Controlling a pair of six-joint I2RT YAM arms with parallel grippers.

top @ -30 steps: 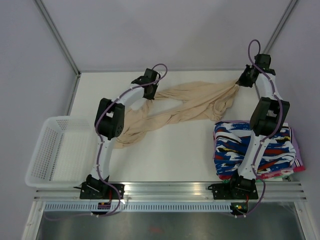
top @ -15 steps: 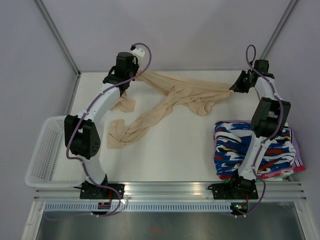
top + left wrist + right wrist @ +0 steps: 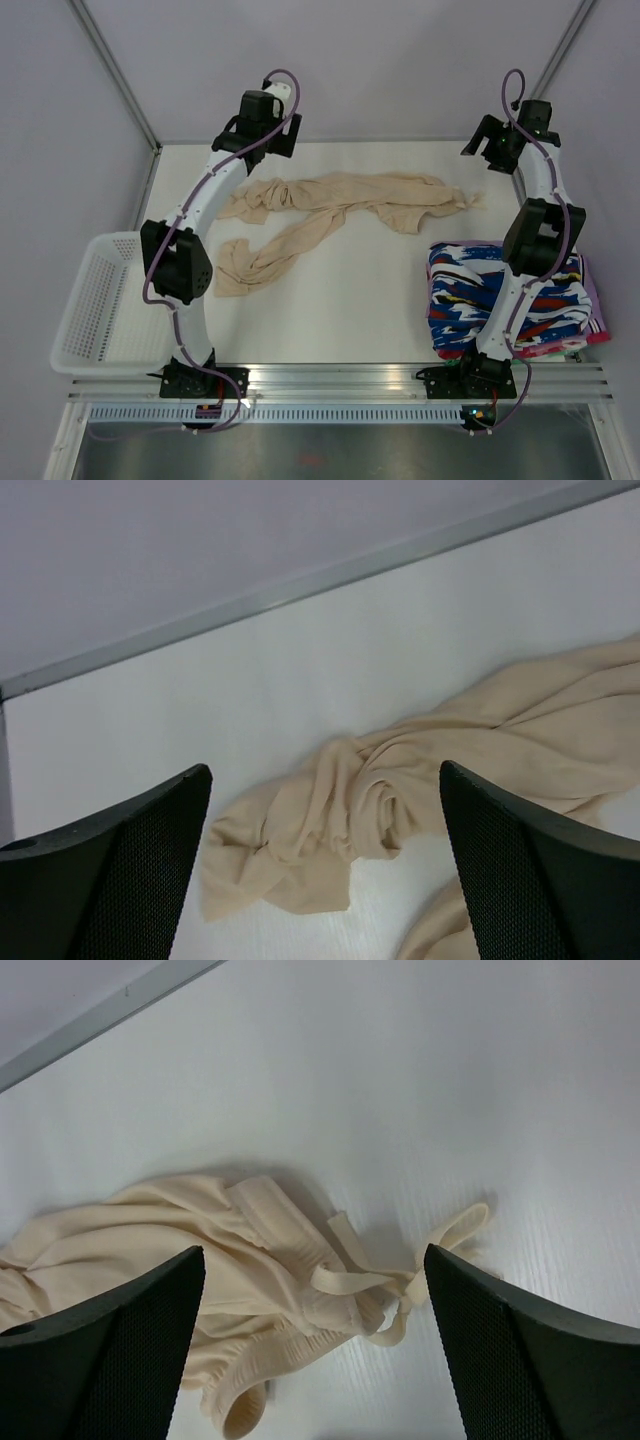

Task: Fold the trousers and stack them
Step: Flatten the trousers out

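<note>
The beige trousers (image 3: pixel 350 200) lie crumpled across the far part of the table, one leg trailing toward the near left. My left gripper (image 3: pixel 268 148) hangs open above their left end, holding nothing. In the left wrist view a bunched leg end (image 3: pixel 340 815) lies on the table below my left gripper (image 3: pixel 325 875), apart from both fingers. My right gripper (image 3: pixel 497 150) hangs open above the right end. In the right wrist view the waistband and its drawstring (image 3: pixel 330 1275) lie loose below my right gripper (image 3: pixel 315 1345).
A stack of folded blue, white, red and black patterned garments (image 3: pixel 510 300) sits at the near right beside the right arm. A white mesh basket (image 3: pixel 100 310) stands off the table's left edge. A metal rail (image 3: pixel 330 575) borders the table's far edge.
Both grippers have opened and let go of the trousers, which have dropped from a stretched hang onto the table. The left gripper has lifted high and slightly toward the back; the right has lifted only slightly.
</note>
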